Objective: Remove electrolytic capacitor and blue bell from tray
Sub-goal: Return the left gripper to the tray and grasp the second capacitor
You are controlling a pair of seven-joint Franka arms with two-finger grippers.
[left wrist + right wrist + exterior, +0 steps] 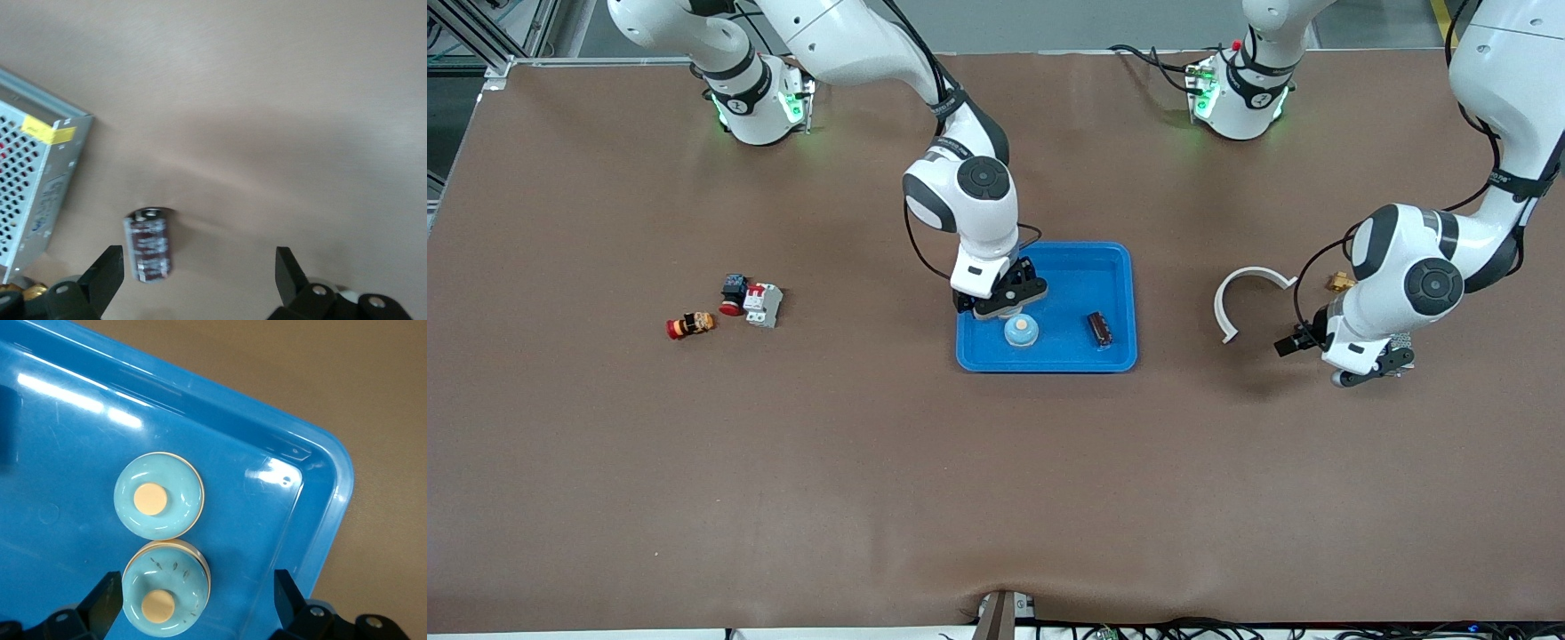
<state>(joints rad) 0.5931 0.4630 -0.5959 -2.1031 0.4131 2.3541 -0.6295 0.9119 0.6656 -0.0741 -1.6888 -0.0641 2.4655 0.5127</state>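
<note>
Right gripper [1009, 308] wide open, empty, over blue plastic tray [1116, 267]; two round light-blue bells [158, 496] inside, plus one dark capacitor [1099, 327]. Left gripper [199, 268] open over table; second, possibly brown, cylindrical capacitor [150, 244] beneath.

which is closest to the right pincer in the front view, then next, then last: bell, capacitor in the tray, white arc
1. The bell, in the blue tray, sits just under the open right pincer.
2. The capacitor lies in the same tray, toward the left arm's end.
3. The white arc lies on the table outside the tray, farther toward that end.
</note>
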